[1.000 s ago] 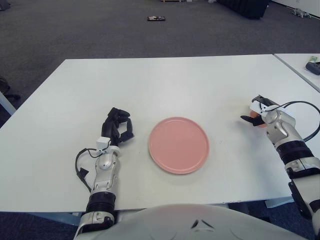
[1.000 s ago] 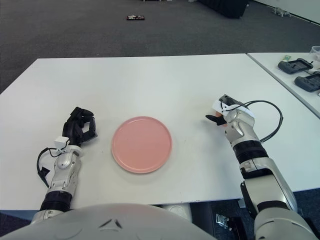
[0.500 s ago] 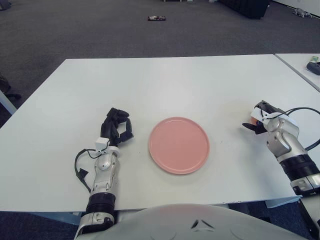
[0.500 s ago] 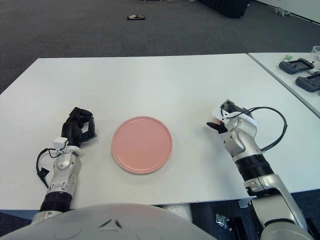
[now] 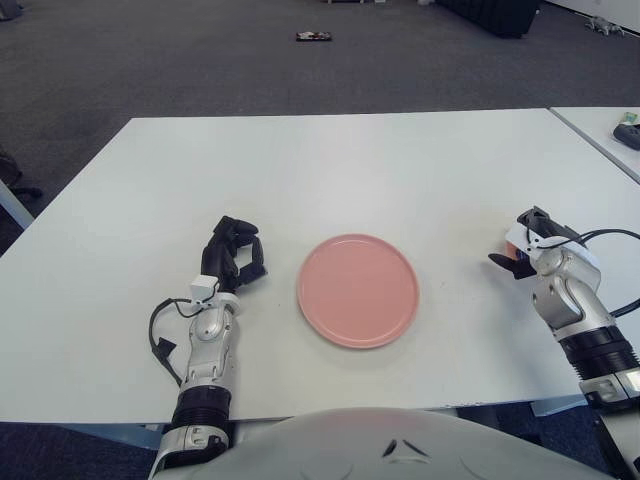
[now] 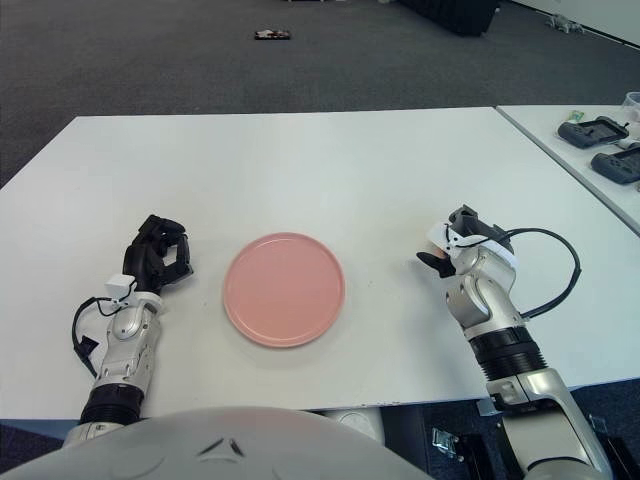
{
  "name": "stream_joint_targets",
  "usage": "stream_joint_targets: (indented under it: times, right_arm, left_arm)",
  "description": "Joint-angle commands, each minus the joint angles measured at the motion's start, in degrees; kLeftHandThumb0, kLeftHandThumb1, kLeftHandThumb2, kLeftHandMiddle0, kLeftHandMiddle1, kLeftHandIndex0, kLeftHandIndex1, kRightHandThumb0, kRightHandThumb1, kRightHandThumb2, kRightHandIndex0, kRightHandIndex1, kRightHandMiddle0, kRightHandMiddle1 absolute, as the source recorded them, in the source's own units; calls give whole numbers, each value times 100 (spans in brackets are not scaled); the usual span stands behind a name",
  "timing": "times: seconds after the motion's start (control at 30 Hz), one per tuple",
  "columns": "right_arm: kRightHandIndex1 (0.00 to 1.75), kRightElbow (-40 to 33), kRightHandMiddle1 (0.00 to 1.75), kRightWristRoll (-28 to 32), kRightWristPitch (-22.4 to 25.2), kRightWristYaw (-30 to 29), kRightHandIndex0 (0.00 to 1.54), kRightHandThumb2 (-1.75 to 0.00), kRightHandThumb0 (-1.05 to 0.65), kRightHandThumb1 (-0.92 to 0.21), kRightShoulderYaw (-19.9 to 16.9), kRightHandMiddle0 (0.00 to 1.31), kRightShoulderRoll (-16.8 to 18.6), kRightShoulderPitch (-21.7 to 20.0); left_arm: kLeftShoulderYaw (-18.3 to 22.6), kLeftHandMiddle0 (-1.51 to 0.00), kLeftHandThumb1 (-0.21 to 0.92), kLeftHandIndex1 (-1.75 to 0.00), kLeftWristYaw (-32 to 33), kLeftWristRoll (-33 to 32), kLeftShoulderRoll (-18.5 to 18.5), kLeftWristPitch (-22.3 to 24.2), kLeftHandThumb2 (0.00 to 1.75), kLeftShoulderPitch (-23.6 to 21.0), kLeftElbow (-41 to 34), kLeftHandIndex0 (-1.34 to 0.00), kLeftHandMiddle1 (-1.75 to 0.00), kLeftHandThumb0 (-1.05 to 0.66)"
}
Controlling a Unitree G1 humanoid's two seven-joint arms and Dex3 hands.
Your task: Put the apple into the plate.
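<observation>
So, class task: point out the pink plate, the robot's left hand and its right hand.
pink plate (image 5: 357, 290), left eye view, bare centre.
left hand (image 5: 234, 257), left eye view, curled black fingers.
right hand (image 6: 457, 240), right eye view, fingers around something orange.

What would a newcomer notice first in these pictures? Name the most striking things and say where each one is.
First comes the round pink plate, lying bare at the middle of the white table, near its front edge. To its right, the right hand is open around a small orange-red thing, apparently the apple, mostly hidden by the fingers. To the plate's left shows the black-fingered left hand, curled and holding nothing.
</observation>
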Motion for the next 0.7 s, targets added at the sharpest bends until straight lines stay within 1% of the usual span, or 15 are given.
stream_joint_targets:
  times: [0.0, 0.03, 0.1, 0.2, 0.23, 0.27, 0.3, 0.37, 0.4, 0.5, 0.6, 0.67]
  right_arm:
    - [145, 91, 145, 120, 237, -24, 0, -114, -68, -28, -29, 0, 255, 209]
    - [149, 104, 151, 98, 262, -116, 0, -116, -67, -27, -54, 0, 295, 210]
    - [164, 141, 165, 49, 283, -278, 6, -121, -58, -26, -68, 11, 352, 200]
    - [171, 227, 171, -62, 291, -544, 18, -117, -49, -38, -38, 38, 425, 154]
    - [172, 257, 171, -98, 293, -634, 25, -120, -39, -36, -32, 41, 453, 138]
    - [173, 278, 171, -119, 295, -696, 34, -126, -25, -33, -29, 46, 472, 128]
    - [174, 303, 171, -139, 267, -857, 40, -129, -16, -31, -63, 49, 525, 126]
    - [174, 337, 173, -136, 191, -1105, 54, -140, -9, -23, -137, 52, 607, 133]
    - [173, 416, 173, -97, 55, -1343, 60, -145, -6, -19, -225, 54, 681, 132]
    - [167, 571, 174, 7, -218, -1748, 81, -159, -2, -5, -408, 60, 817, 139]
    - [162, 651, 174, 139, -466, -2082, 90, -166, -1, 2, -622, 64, 953, 164]
    - [160, 686, 175, 178, -577, -2224, 92, -167, -1, 4, -687, 65, 999, 171]
  left_arm:
    - [5, -97, 38, -175, -13, -20, -13, 68, 125, 17, 78, -56, -175, -46]
    - [5, -97, 38, -175, -14, -17, -13, 56, 125, 16, 81, -56, -175, -46]
    - [3, -97, 38, -175, -13, -8, -10, 36, 125, 16, 86, -56, -175, -46]
    - [5, -97, 38, -175, -19, -9, -9, 16, 125, 16, 90, -56, -175, -46]
    - [6, -97, 38, -175, -24, -15, -9, 13, 125, 16, 91, -56, -175, -46]
    - [7, -97, 38, -175, -27, -18, -9, 12, 125, 15, 92, -56, -175, -46]
    - [11, -97, 38, -175, -34, -28, -8, 18, 125, 18, 86, -55, -175, -46]
    - [15, -97, 38, -175, -39, -38, -7, 33, 125, 21, 77, -55, -175, -46]
    - [19, -97, 38, -175, -41, -44, -6, 50, 125, 23, 70, -55, -175, -46]
    - [26, -97, 39, -175, -46, -55, -3, 77, 124, 28, 58, -55, -175, -45]
    - [31, -96, 39, -175, -41, -61, -1, 99, 124, 31, 45, -55, -175, -45]
    - [33, -95, 39, -175, -40, -66, -1, 103, 124, 33, 40, -55, -175, -45]
